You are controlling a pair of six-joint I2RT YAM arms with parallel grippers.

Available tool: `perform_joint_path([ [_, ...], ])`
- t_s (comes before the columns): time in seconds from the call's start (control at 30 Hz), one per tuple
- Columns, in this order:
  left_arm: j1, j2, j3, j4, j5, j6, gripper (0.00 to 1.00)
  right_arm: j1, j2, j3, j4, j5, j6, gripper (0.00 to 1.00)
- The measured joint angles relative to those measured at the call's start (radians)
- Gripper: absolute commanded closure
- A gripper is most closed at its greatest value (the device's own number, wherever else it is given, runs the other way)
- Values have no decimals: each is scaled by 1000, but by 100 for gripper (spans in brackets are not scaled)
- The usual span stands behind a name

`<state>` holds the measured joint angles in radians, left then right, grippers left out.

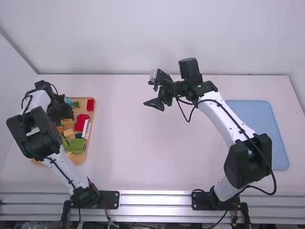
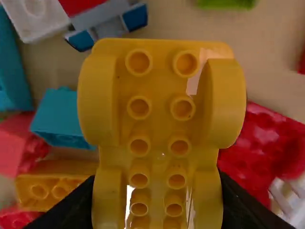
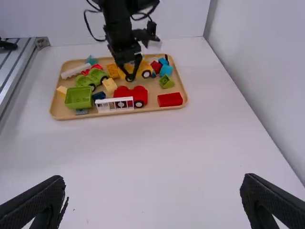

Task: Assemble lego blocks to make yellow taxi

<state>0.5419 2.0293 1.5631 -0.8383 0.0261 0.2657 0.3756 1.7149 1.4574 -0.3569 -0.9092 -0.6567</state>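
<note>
Left gripper (image 1: 62, 113): over tray (image 1: 92, 116), jaws clamped on yellow car base (image 2: 159, 114) (round tubes showing). Right gripper (image 1: 151, 90): jaws spread wide above tabletop (image 1: 133, 148).

I have my left arm (image 1: 66, 171) leaning out to the left from its base, black elbow joint (image 1: 35, 134) bent, with the left gripper (image 1: 62, 111) pointing down and its two black fingers (image 2: 250, 207) clamped on what lies between them. My right arm (image 1: 221, 117) slants inward from its elbow, and the right gripper (image 1: 152, 91) hangs near the middle, aimed left across the high view, its fingers (image 3: 35, 200) spread wide apart.
</note>
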Motion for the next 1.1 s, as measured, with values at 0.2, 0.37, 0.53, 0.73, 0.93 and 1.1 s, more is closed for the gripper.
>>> perform_joint_path([
  [0.2,-144,-71,13,-56,46,167,74,-23,0,0,-13,-9,1,2],
  [0.37,-333,-71,-23,-58,59,288,76,-68,0,0,-29,-56,1,2],
  [0.53,-504,-71,-50,-58,39,363,80,-137,-6,0,-69,-64,-5,2],
  [0.73,-748,-71,-154,37,-2,459,90,-226,-33,0,-119,-65,-2,2],
  [0.93,-959,-71,-231,78,-43,480,85,-284,-71,0,-129,-87,-4,2],
  [1.1,-1059,-71,-274,157,10,566,83,-291,-74,0,-160,-110,-17,2],
])
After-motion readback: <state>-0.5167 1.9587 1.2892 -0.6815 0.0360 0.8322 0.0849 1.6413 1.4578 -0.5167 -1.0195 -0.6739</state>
